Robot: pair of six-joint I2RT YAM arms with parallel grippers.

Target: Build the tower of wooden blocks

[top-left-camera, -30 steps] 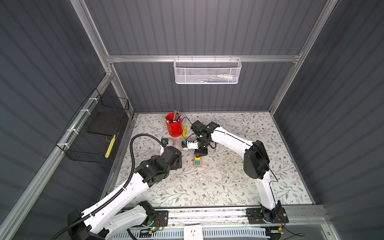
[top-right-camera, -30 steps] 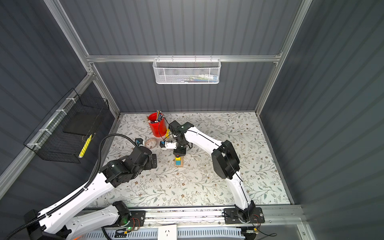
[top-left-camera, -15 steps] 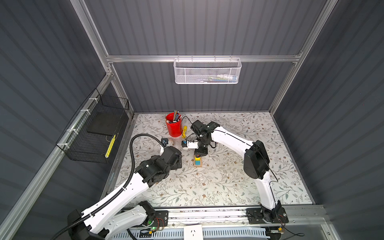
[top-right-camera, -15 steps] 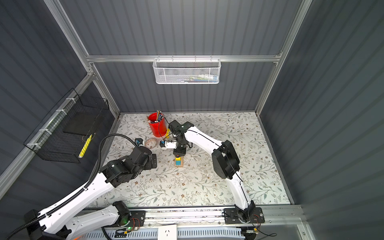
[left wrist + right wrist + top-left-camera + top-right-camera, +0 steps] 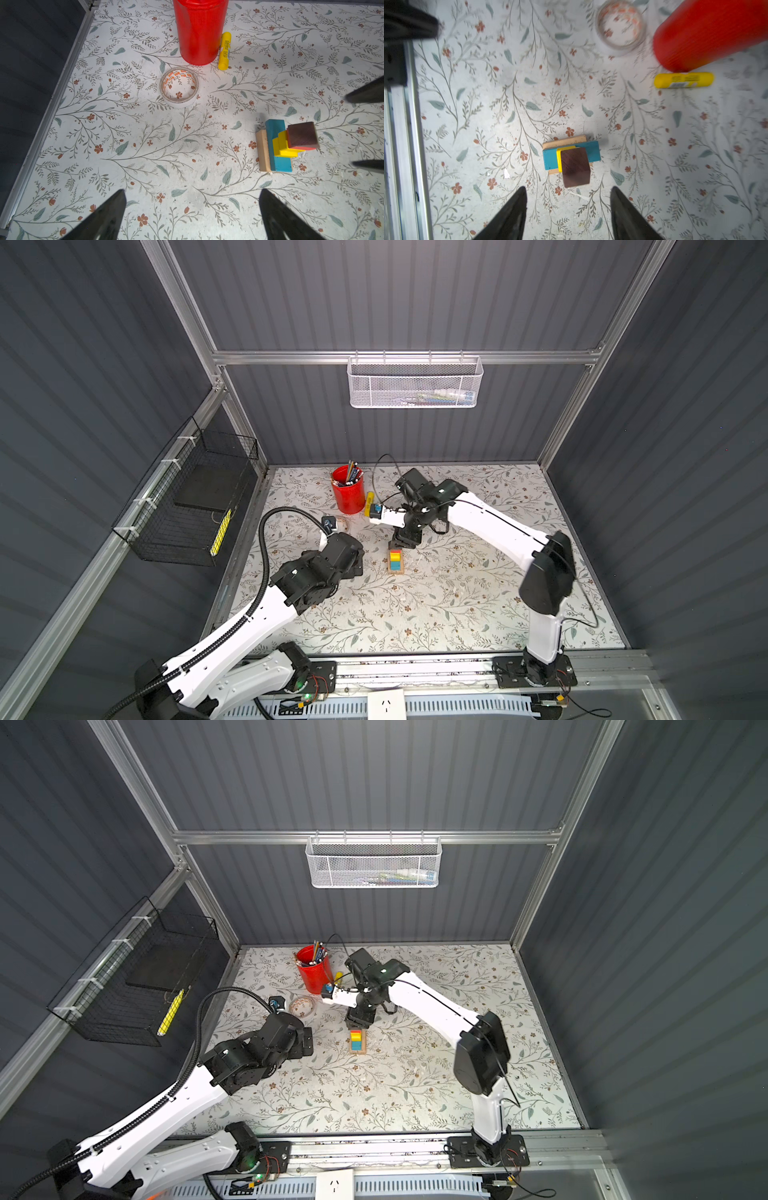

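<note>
Blue oblong (image 5: 550, 161) mostly hides the tan oblongs (image 5: 564, 141).

Lab enclosure, aluminium frame (image 5: 291, 357), grey panel walls (image 5: 374, 294)

Both arms share one build: glossy white link shells and black joint housings. The left arm (image 5: 249, 614) carries a fat black corrugated conduit (image 5: 262, 547) outside the shell. The right arm (image 5: 478, 522) has only a thin black cable (image 5: 503, 519) along its links, plus a bulky black elbow housing (image 5: 548, 576). Black base plates (image 5: 536, 676) sit on the aluminium rail (image 5: 415, 668), with loose red/black wiring (image 5: 318, 682) and a green LED (image 5: 307, 697). The left hand (image 5: 192, 193) and right hand (image 5: 568, 189) have matte black fingers (image 5: 512, 214) tapering to points. A white wrist bracket (image 5: 388, 517) ends in a blue-faced module (image 5: 376, 509).
</note>
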